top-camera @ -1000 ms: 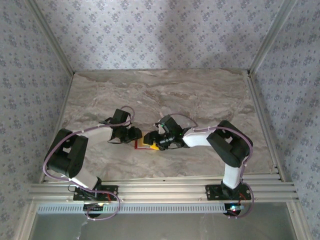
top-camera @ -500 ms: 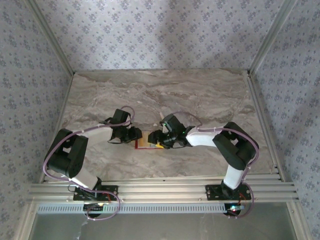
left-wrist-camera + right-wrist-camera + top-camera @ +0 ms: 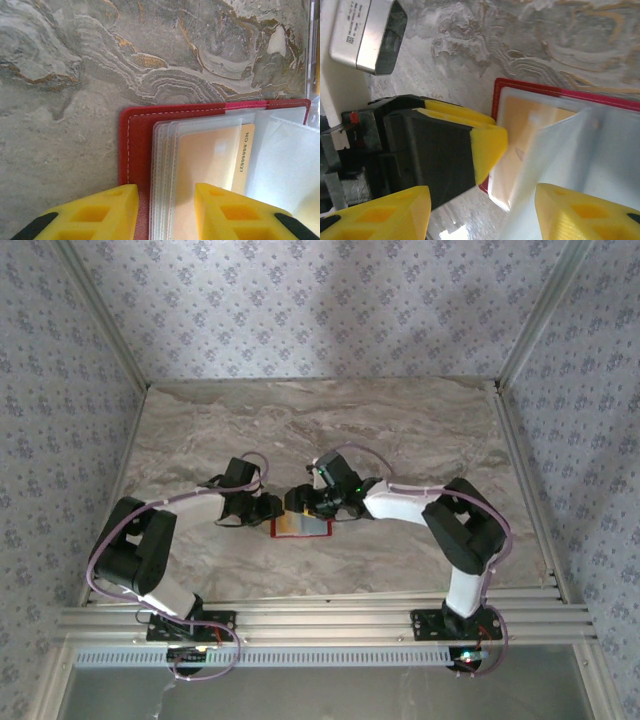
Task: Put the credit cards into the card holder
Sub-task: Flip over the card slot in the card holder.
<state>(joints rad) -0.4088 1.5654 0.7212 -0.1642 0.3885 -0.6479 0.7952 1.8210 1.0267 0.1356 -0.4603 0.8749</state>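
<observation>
My left tool (image 3: pixel 165 195) and right tool (image 3: pixel 482 200) both gape; the credit card (image 3: pixel 210 160) looks thin, stiff, slick: I'd pinch its edge.

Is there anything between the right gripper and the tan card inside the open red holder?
Yes. A raised clear plastic sleeve stands between the open right gripper and the pale tan card, partly covering it in the red folding card holder.

The left end effector (image 3: pixel 270 508) and right end effector (image 3: pixel 298 502) hem in the open red folding card holder (image 3: pixel 300 529). Beyond them the grey marble desk (image 3: pixel 330 420) lies free.
</observation>
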